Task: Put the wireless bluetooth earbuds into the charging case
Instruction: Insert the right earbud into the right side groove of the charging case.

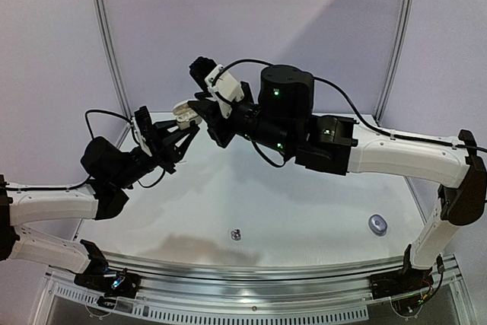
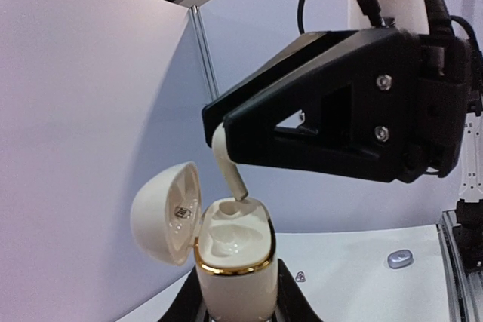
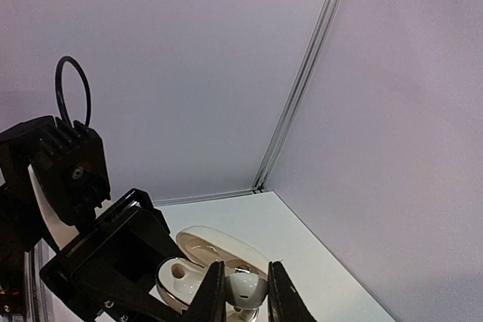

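Note:
My left gripper [image 2: 238, 295] is shut on the base of a glossy white charging case [image 2: 235, 269] with a gold rim, held upright above the table. Its lid [image 2: 167, 213] is swung open to the left. My right gripper [image 3: 243, 293] comes level from the right, shut on a white earbud [image 3: 246, 287]. The earbud's stem [image 2: 229, 165] points down, and its tip sits at the mouth of the case's rear socket. The front socket looks empty. From above, both grippers meet at the case [image 1: 185, 114] a little left of centre.
A small dark silvery thing [image 1: 236, 234] lies on the white table [image 1: 304, 203] near the front centre. A grey rounded item [image 1: 377, 224] lies at the front right. Wall panels stand close behind the grippers.

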`<control>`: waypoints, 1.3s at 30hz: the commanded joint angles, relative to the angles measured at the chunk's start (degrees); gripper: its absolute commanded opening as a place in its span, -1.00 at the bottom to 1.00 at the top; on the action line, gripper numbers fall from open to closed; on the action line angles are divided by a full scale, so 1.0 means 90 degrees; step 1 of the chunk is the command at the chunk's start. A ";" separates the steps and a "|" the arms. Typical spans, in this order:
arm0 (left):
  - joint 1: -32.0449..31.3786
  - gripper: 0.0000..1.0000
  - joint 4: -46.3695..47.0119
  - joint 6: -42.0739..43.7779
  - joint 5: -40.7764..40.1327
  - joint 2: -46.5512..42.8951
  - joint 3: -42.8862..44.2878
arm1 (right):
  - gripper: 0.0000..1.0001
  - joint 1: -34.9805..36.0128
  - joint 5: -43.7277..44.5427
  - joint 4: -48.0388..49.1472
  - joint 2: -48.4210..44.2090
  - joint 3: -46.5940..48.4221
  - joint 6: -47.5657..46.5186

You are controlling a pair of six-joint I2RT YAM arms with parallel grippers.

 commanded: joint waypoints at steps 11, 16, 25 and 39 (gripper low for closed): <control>-0.0054 -1.00 -0.0121 -0.0410 0.0249 0.0043 0.0278 | -1.00 0.0030 -0.0111 0.0124 -0.0035 0.0097 0.0039; -0.0054 -1.00 -0.0124 -0.0368 0.0147 0.0020 0.0277 | -1.00 0.0030 0.0026 -0.0040 -0.0016 0.0062 -0.0015; -0.0044 -1.00 -0.0089 -0.0497 0.0214 0.0062 0.0300 | -1.00 0.0027 0.0018 -0.0056 0.0149 0.0090 -0.0052; -0.0017 -1.00 0.0156 -0.0841 0.0126 0.0079 0.0310 | -1.00 0.0013 0.0056 -0.0107 0.0149 -0.0089 -0.0211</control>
